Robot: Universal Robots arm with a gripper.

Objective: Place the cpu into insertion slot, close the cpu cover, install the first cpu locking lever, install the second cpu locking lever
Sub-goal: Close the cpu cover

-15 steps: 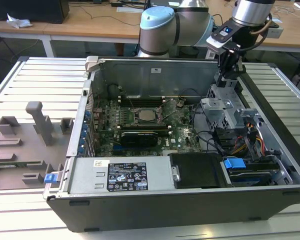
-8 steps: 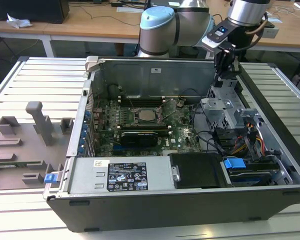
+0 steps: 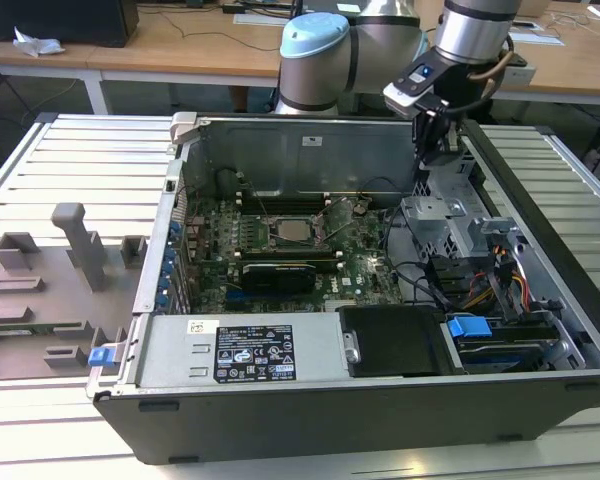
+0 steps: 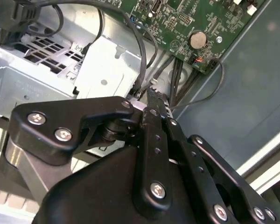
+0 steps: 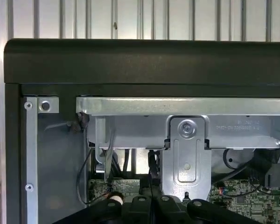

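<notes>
one white label (image 3: 255,352) shows; claw (image 4: 153,98) seems pinched closed.

Slatted metal table (image 3: 80,160) carries open computer case (image 3: 380,420), grey fixture plate (image 3: 30,312).

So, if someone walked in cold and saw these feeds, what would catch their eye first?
Probably the open computer case on the slatted table, its green motherboard bare with the silver-topped chip near the middle. Then the arm and its black end effector, shut, hanging over the case's far corner on the exterior view's right, away from the chip. A grey fixture tray lies beside the case on the exterior view's left.
</notes>
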